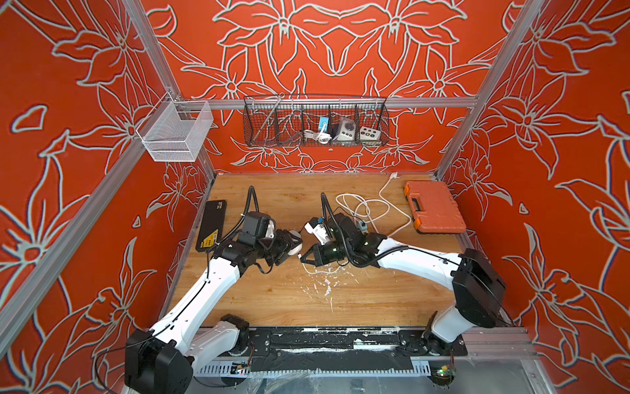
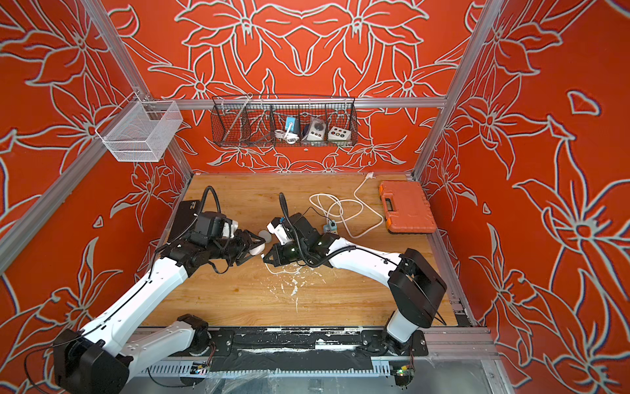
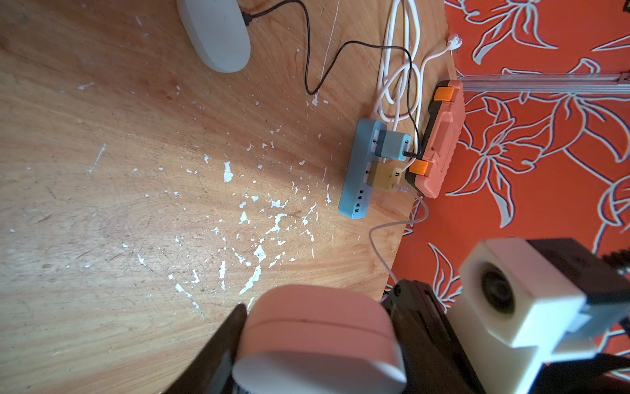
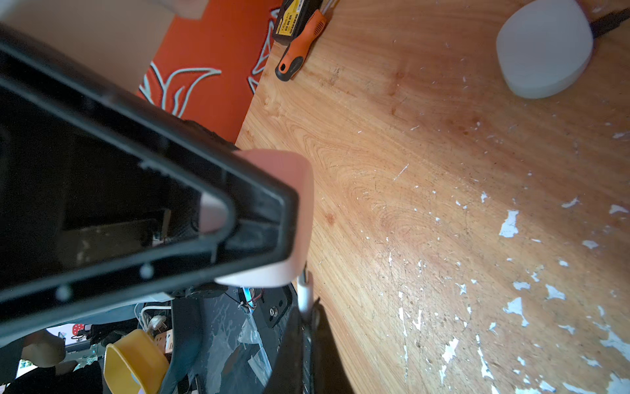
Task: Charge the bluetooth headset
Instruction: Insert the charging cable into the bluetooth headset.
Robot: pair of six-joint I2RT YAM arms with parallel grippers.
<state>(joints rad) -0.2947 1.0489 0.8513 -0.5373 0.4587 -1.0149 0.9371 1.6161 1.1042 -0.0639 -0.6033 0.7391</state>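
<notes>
So the left tool (image 1: 296, 247) gripped the white earbud case (image 3: 317, 327) mid-frame, angled at the right tool (image 1: 303, 258) pinched shut on the cable plug (image 4: 304, 290), presumably to line them up for plugging in.

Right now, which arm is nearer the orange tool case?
Right. The right arm lies close by the orange tool case; the left arm is across the table, next to the black box.
</notes>
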